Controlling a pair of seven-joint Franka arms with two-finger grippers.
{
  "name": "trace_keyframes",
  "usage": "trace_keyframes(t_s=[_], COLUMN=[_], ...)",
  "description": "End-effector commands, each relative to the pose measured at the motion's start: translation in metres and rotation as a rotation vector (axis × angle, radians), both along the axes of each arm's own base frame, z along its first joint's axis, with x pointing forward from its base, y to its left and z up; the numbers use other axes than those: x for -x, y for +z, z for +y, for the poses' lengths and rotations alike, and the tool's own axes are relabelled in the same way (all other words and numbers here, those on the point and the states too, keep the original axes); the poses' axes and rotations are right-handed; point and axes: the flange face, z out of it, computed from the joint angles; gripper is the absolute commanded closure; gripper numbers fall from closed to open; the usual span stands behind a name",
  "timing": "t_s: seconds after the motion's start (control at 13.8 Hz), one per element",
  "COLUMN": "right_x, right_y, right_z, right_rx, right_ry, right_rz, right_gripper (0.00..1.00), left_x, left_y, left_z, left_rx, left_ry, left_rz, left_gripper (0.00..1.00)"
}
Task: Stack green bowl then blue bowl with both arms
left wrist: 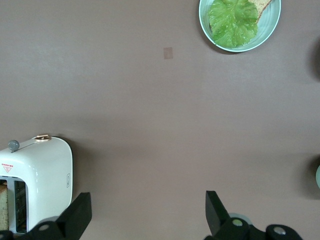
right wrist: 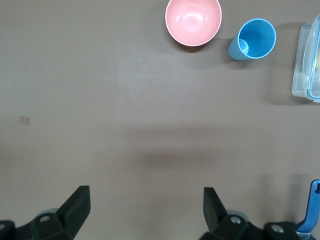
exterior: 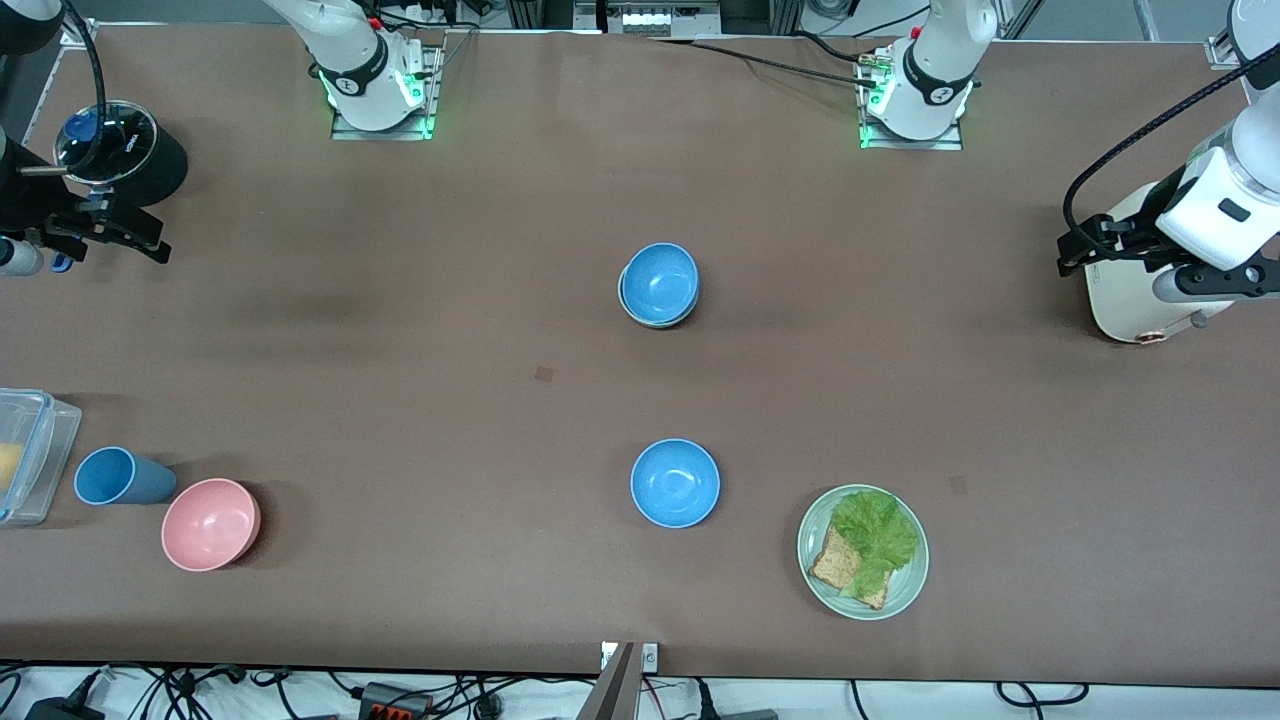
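Observation:
In the middle of the table a blue bowl [exterior: 660,280] sits nested in the green bowl [exterior: 650,322], of which only a thin pale rim shows. A second blue bowl [exterior: 675,483] stands alone, nearer to the front camera. My left gripper [exterior: 1078,252] [left wrist: 147,205] hangs open over bare table beside the toaster, at the left arm's end. At the right arm's end, my right gripper [exterior: 148,238] [right wrist: 146,197] is open too, above bare table. Neither gripper holds anything, and both are well away from the bowls.
A pale-green plate [exterior: 905,590] [left wrist: 267,30] with toast and lettuce lies near the front edge. A white toaster [exterior: 1125,285] [left wrist: 42,175] stands at the left arm's end. A pink bowl [exterior: 210,524] [right wrist: 193,21], blue cup [exterior: 115,477] [right wrist: 252,40], clear container [exterior: 25,455] and black cylinder [exterior: 140,155] are at the right arm's end.

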Motion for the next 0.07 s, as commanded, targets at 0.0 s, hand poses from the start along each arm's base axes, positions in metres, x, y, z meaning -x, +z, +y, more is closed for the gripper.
trace_keyframes(t_s=[0.0], right_x=[0.0035], right_y=[0.0067], right_z=[-0.002], right_rx=[0.01], right_ry=[0.01], right_rz=[-0.004], right_gripper=[0.0], left_x=[-0.0049], left_y=[0.0037], left_z=[-0.0001], left_rx=[0.028], left_ry=[-0.019], left_rz=[0.001], left_gripper=[0.0])
